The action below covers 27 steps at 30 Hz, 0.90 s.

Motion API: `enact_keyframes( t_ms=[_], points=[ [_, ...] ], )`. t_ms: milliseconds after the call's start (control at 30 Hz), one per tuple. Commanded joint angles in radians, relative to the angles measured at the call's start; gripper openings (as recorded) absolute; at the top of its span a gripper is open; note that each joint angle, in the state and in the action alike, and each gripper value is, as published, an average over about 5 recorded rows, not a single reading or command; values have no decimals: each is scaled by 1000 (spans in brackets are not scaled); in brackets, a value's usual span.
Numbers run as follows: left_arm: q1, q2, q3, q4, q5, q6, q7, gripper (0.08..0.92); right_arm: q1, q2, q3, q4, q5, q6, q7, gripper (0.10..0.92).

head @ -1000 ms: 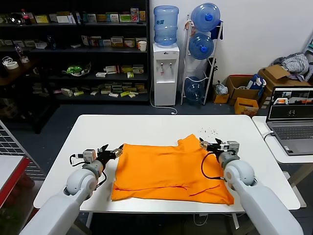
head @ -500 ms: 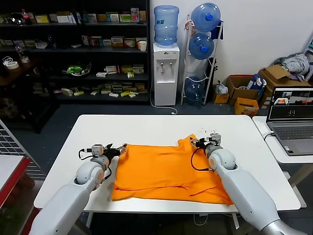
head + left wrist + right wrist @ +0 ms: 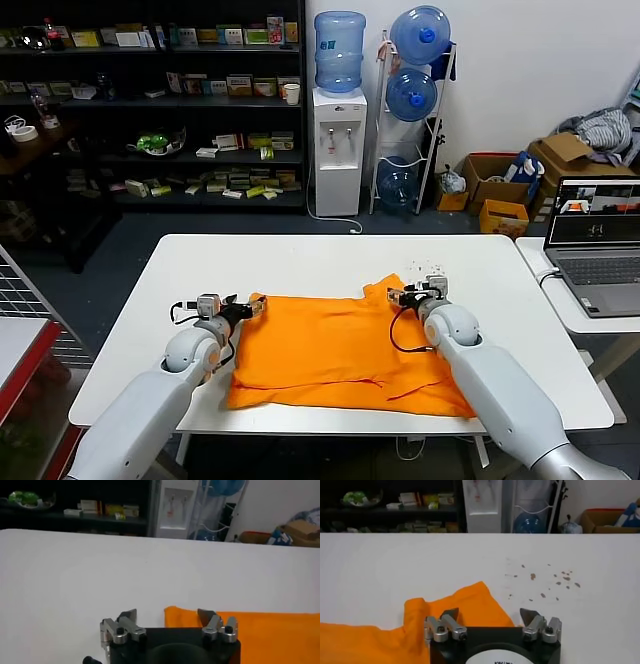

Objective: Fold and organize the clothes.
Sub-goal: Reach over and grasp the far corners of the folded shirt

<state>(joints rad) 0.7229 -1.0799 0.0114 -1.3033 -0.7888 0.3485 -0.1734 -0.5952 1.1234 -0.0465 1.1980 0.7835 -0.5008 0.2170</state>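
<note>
The clothes are one plain orange T-shirt point(image 3: 340, 350), lying partly folded on the white table point(image 3: 300, 260). My left gripper point(image 3: 250, 303) is low at the shirt's far left corner. In the left wrist view that gripper point(image 3: 168, 614) stands open, with the orange corner point(image 3: 260, 630) lying between its fingers and off to one side. My right gripper point(image 3: 400, 295) is at the raised sleeve at the far right. In the right wrist view this gripper point(image 3: 490, 613) is open and straddles the orange sleeve tip point(image 3: 465, 605). Neither has closed on the fabric.
Dark specks point(image 3: 430, 268) dot the table just beyond the right gripper. A laptop point(image 3: 598, 245) sits on a side table at the right. A water dispenser point(image 3: 338, 150), shelves point(image 3: 150, 120) and cardboard boxes point(image 3: 500, 185) stand behind.
Both grippers have come in to the shirt's far corners, the left moving rightward and the right leftward and farther away. The shirt has hardly moved.
</note>
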Motion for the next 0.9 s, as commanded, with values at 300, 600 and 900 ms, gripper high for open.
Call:
enact_keyframes(
  t_ms=[300, 600, 900],
  points=[
    [-18, -9, 21, 33, 10, 1, 10, 694, 2, 3, -12, 14, 22, -38, 5, 482],
    [-23, -13, 29, 34, 12, -3, 14, 434, 0, 2, -11, 14, 29, -30, 4, 223],
    [-10, -12, 24, 19, 18, -23, 11, 174, -24, -11, 7, 48, 33, 51, -12, 124]
  ],
)
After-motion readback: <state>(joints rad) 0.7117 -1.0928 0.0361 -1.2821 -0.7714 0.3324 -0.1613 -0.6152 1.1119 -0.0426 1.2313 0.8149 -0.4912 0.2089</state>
